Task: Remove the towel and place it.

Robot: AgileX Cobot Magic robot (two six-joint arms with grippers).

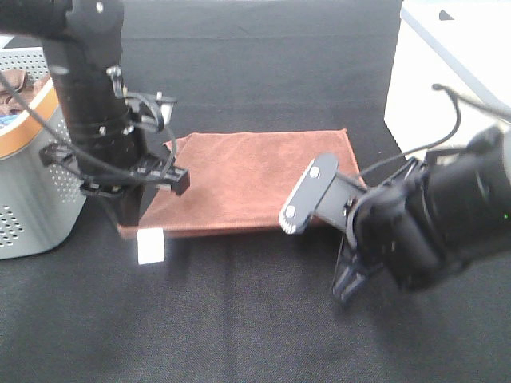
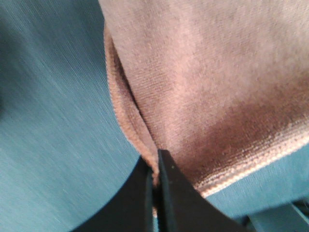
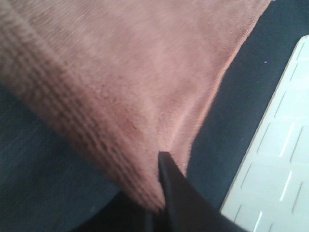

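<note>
Towel (image 1: pixel 247 179) is spread out with its near edge raised, its near corners pinched inside the closed left gripper (image 2: pixel 155 164) and right gripper (image 3: pixel 158 186).

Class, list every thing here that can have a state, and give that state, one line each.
towel: spread out, near edge lifted off the table, two near corners pinched.
left end effector: shut on a towel corner.
right end effector: shut on a towel corner.
basket: upright, top open.

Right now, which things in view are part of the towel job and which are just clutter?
In the job: towel, left gripper and right gripper, each shut on a corner.
Lying about: grey perforated bin, white panel, small white square (maybe the towel's tag).
</note>
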